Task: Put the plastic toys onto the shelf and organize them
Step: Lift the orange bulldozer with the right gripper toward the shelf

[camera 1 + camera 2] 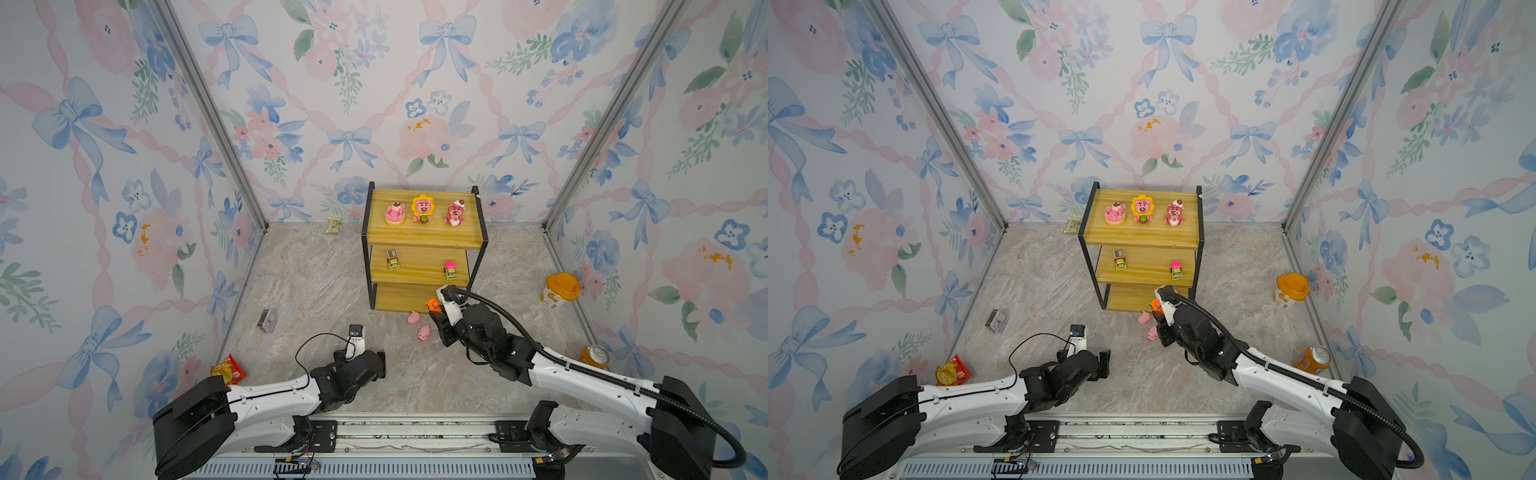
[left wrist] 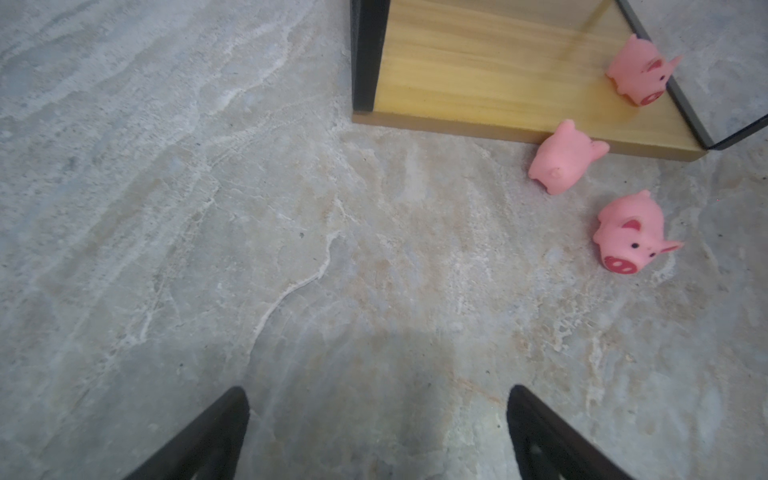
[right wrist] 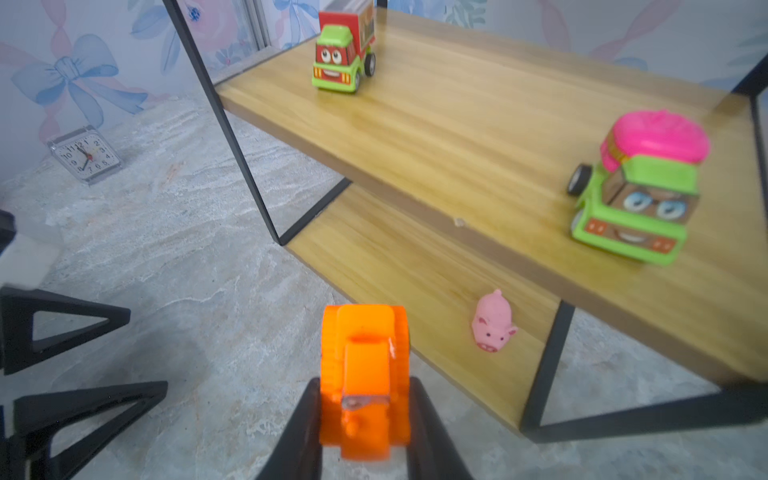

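clamping orange car (image 3: 365, 374) in right fingers (image 3: 428, 436) just beside the shelf (image 3: 436, 124)

Left hand (image 2: 378, 387) back near base, jaws wide apart — right hand (image 3: 363, 380) far forward, jaws clamped tight, arm outstretched.

1. You've got a shelf (image 3: 457, 137) w/ smooth wood-grain boards, slight sheen; frame's thin black metal, matt.
2. Your orange car (image 3: 365, 374): hard plastic, glossy (one grey metal-looking bit on it).
3. The pigs (image 2: 565, 158): pink, matt, rubbery-looking.
4. The tabletop (image 2: 208, 208) you're over: stone-look, matt, approx. smooth.
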